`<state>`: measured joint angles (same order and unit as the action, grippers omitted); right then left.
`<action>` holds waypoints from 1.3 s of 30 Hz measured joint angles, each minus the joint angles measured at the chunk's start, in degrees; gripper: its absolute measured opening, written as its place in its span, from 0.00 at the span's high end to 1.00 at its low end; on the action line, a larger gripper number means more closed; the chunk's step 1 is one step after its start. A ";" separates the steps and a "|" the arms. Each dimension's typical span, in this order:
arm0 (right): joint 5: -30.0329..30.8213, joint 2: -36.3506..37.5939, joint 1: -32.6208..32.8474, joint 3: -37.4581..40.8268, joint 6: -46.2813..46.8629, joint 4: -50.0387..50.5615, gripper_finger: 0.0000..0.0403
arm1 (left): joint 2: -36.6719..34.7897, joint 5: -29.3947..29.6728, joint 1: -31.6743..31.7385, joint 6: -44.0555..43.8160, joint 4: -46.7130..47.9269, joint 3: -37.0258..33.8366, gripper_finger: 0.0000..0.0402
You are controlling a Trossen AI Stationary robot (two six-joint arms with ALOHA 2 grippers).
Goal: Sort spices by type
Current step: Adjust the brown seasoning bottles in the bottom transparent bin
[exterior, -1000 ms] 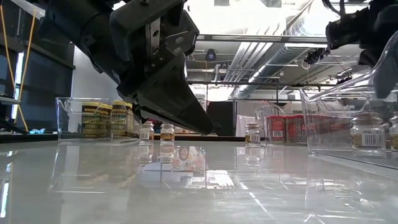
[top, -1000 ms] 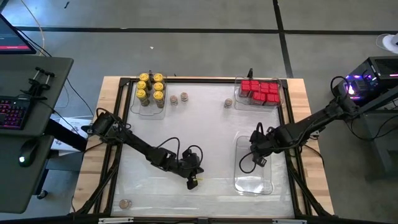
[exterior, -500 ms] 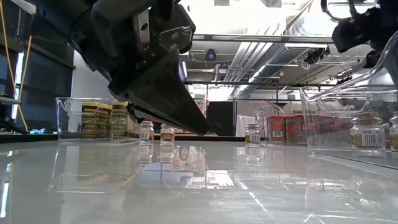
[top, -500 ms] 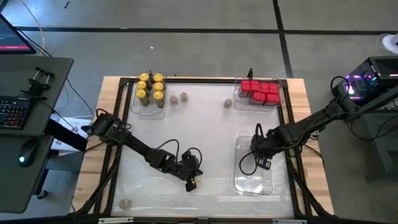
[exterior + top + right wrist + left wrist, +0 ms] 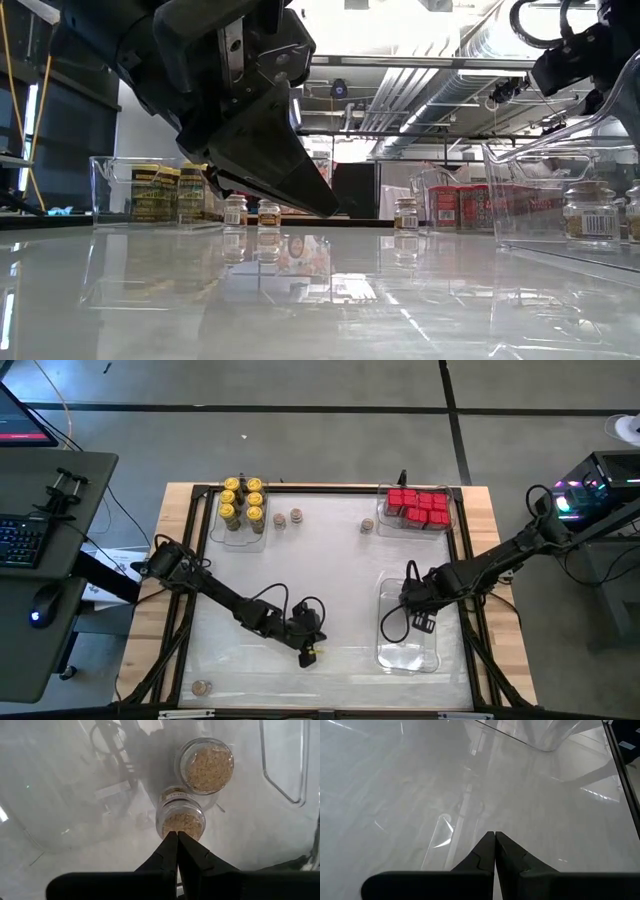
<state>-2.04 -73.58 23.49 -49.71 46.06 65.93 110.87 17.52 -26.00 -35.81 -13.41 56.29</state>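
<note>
Right gripper (image 5: pixel 177 836) clenched empty above two tan-lidded jars (image 5: pixel 180 817) in clear tray (image 5: pixel 408 656), left gripper (image 5: pixel 494 836) clenched over bare tabletop (image 5: pixel 320 560); best opened wide first, then lowered squarely around next stray jar (image 5: pixel 297 517).

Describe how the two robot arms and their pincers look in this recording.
Both arms are dark, jointed and slim, with black cables looping loosely near the wrists. The left pincer ends in two black tapered fingers with stepped inner edges, and a small yellow mark shows near its tip from above. The right pincer has the same pair of black pointed fingers.
</note>
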 joint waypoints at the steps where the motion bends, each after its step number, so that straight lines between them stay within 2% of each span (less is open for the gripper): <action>1: 0.08 0.00 0.00 0.00 0.14 0.02 1.00 | 0.00 0.00 0.00 0.00 0.00 0.00 1.00; 10: 1.10 0.01 0.00 0.21 2.52 -0.30 1.00 | 0.00 0.00 0.02 0.00 0.00 0.00 1.00; 18: -0.59 0.22 0.00 4.23 7.69 -4.27 1.00 | 0.00 0.01 -0.09 -0.14 -0.04 0.00 1.00; 27: 6.48 0.13 0.02 4.25 7.96 -1.18 1.00 | 0.00 0.02 -0.09 -0.09 0.02 0.00 1.00; 39: 9.33 0.02 0.00 3.96 7.47 2.98 1.00 | 0.00 0.04 -0.09 -0.04 0.01 0.00 1.00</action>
<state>7.29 -73.56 23.49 -45.75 53.54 68.91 110.87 17.56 -26.09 -35.85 -13.40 56.29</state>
